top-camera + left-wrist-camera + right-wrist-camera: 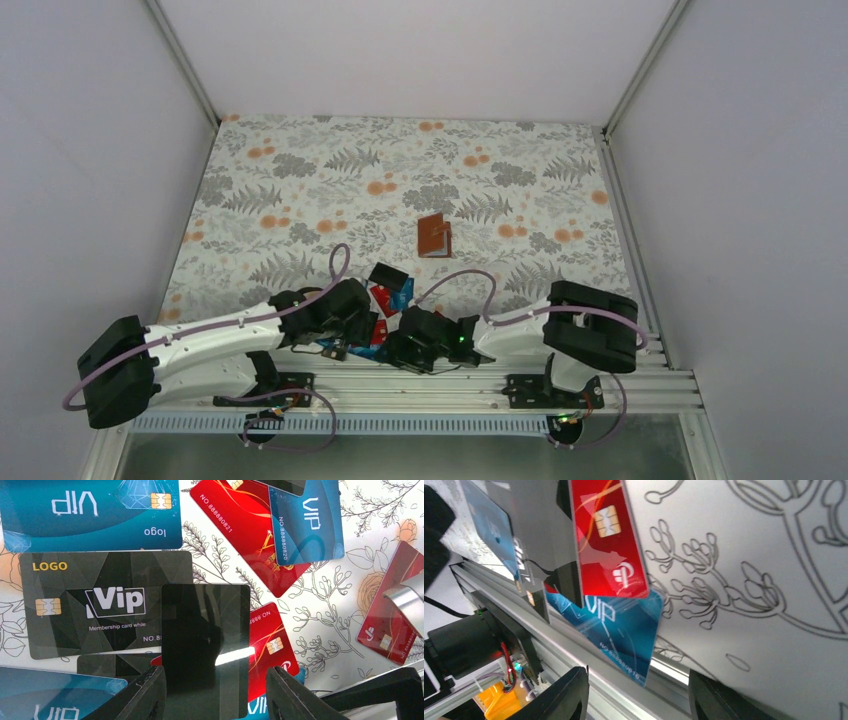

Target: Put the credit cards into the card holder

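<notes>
Rail: the aluminium rail (420, 385) under my bases is nearest, well to the near side of the card holder (434, 236).

Right gripper: my right gripper (636, 692) sits on the near side of the card holder, at the table's near edge. The jaws stand partway apart and grip nothing. A corner of a blue VIP card (619, 630) pokes out over the rail between my fingers.

Left gripper: my left gripper (216, 677) hangs low over the heap, nearer than the card holder and a little to its left. The jaws stand partway apart, straddling a plain black card (205, 645). One edge of that card runs behind a finger in my wrist view. A sliver of red shows between the card and the other finger, so I am not clamped on it.

Credit cards: the credit cards (385, 300) lie in a loose overlapping heap between my two grippers, near the card holder on its near-left side and not touching it.

Heap, left wrist view: the plain black card lies on top of a black Vip card (100, 605) and a red chip card (270, 642).

Heap, right wrist view: a red card with a white emblem (609, 540) overlaps the blue VIP card.

Card holder: reddish-brown, lying flat on the floral tablecloth (300, 190) beyond the heap, apart from both grippers.
</notes>
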